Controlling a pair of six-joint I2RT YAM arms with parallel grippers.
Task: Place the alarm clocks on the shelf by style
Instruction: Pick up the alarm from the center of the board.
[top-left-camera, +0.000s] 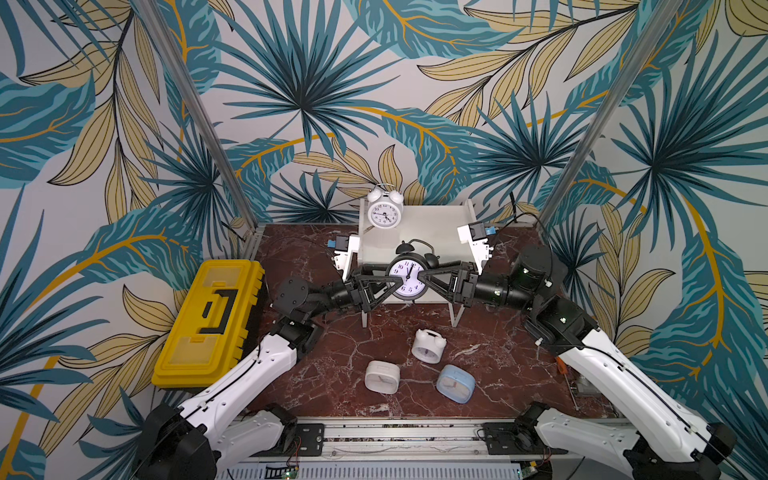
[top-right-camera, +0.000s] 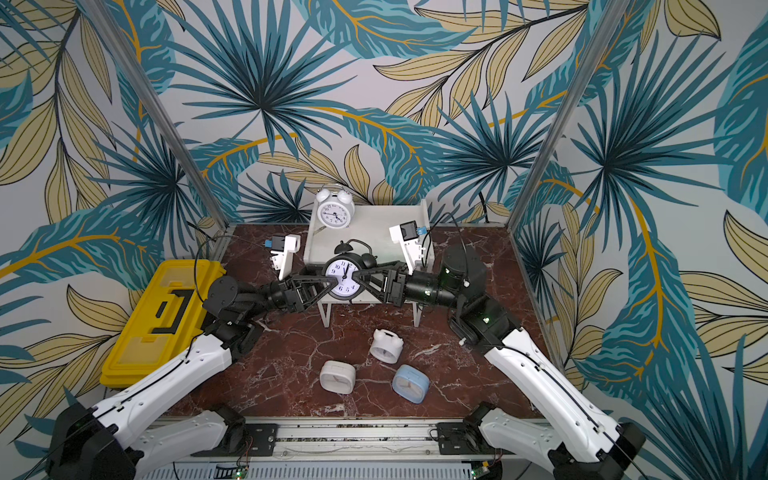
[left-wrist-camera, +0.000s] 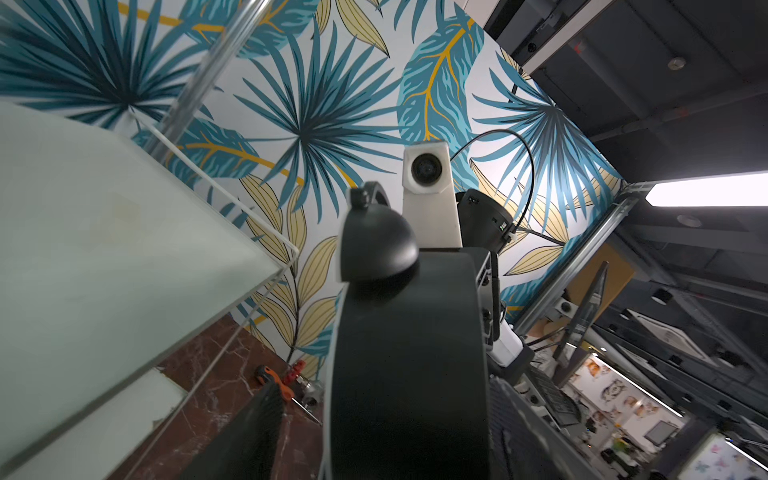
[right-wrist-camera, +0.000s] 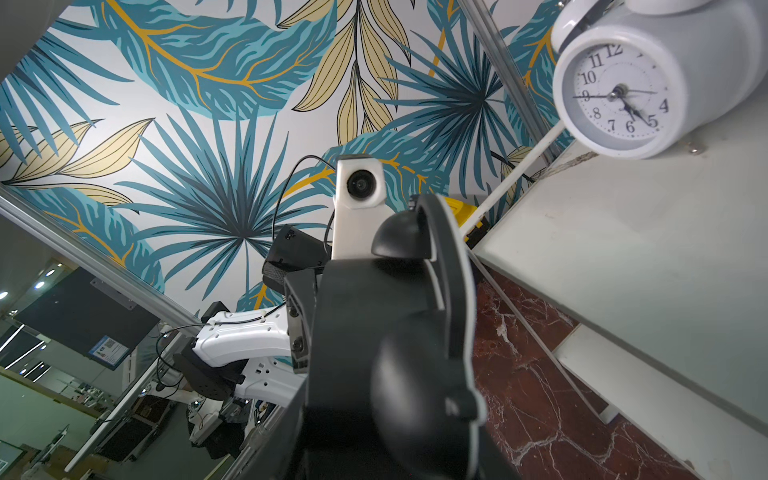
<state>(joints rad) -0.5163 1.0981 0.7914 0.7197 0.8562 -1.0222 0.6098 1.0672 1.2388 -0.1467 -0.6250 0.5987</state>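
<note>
At the front edge of the upper board of the shelf (top-left-camera: 436, 232), upright and dial forward: the black twin-bell clock (top-left-camera: 409, 291), flanked by both arms in both top views. Resting on the board or lifted just off it, not clear. From the left, the left gripper (top-left-camera: 398, 279), astride the clock with jaws apart; in the left wrist view, a strip of marble showing between one ribbed finger pad (left-wrist-camera: 253, 432) and the black casing, so no clamp from that side. From the right, the right gripper (top-left-camera: 422, 276), likewise astride the clock, one finger lying across the dial; pressing or merely close, impossible to tell, with the casing filling the right wrist view and hiding the contact. Farther back on the same board, near its left rear corner: a white twin-bell clock (top-left-camera: 386, 212), standing upright, facing forward, well apart from both grippers. Down on the red marble tabletop (top-left-camera: 316, 374), in front of the shelf's legs, three more clocks. Nearest the legs, a second white twin-bell clock (top-left-camera: 428, 345), tipped over. In front of that, side by side but apart, a white rounded-square clock (top-left-camera: 382, 377) on the left and a light-blue rounded-square clock (top-left-camera: 455, 383) on the right, both standing dial forward. At the table's left edge, a closed yellow toolbox (top-left-camera: 208, 324), lid up, near the left arm's elbow.
</note>
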